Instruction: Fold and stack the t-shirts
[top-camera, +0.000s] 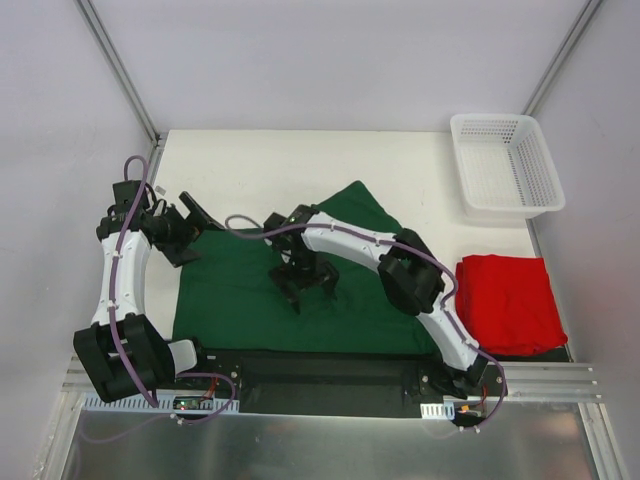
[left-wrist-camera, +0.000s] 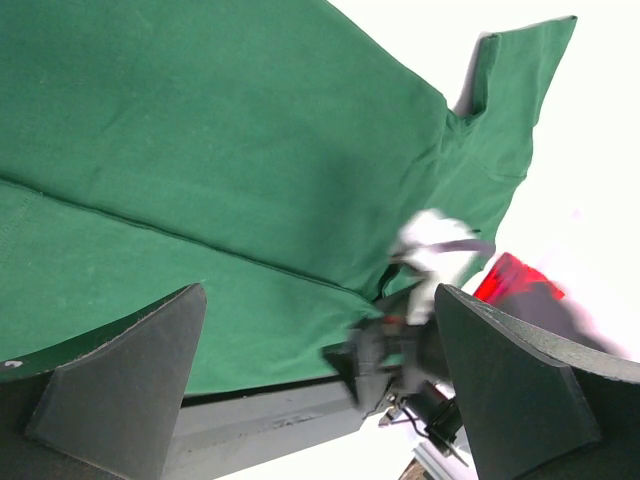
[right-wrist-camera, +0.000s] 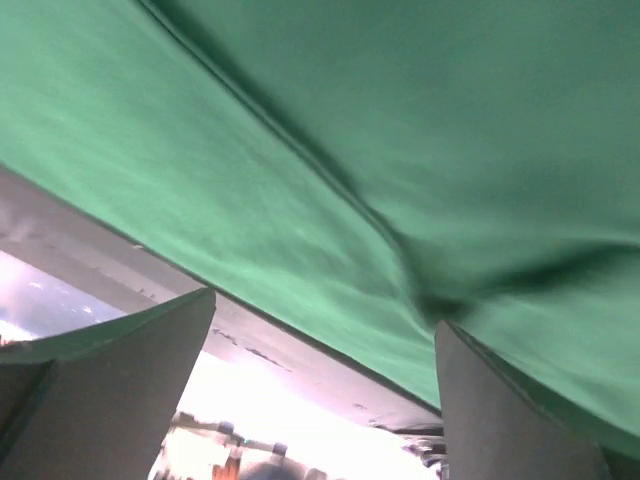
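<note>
**A:** What is the left gripper (left-wrist-camera: 318, 297) doing?

**B:** It is hanging at the left edge of the green t-shirt (top-camera: 245, 295), with its fingers spread wide and gripping nothing.

**A:** And the shirt?

**B:** It is lying flat on the white table (top-camera: 260, 160).

**A:** And the right gripper (right-wrist-camera: 322, 312)?

**B:** It is hovering over the green t-shirt's middle, fingers parted and empty.

**A:** Further right?

**B:** A folded red t-shirt (top-camera: 510, 300) is lying just right of the green t-shirt. A white basket (top-camera: 541, 160) is sitting beyond its far right corner.

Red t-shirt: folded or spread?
Folded. The red t-shirt lies as a compact rectangle right of the green t-shirt, with no sleeves sticking out.
</note>
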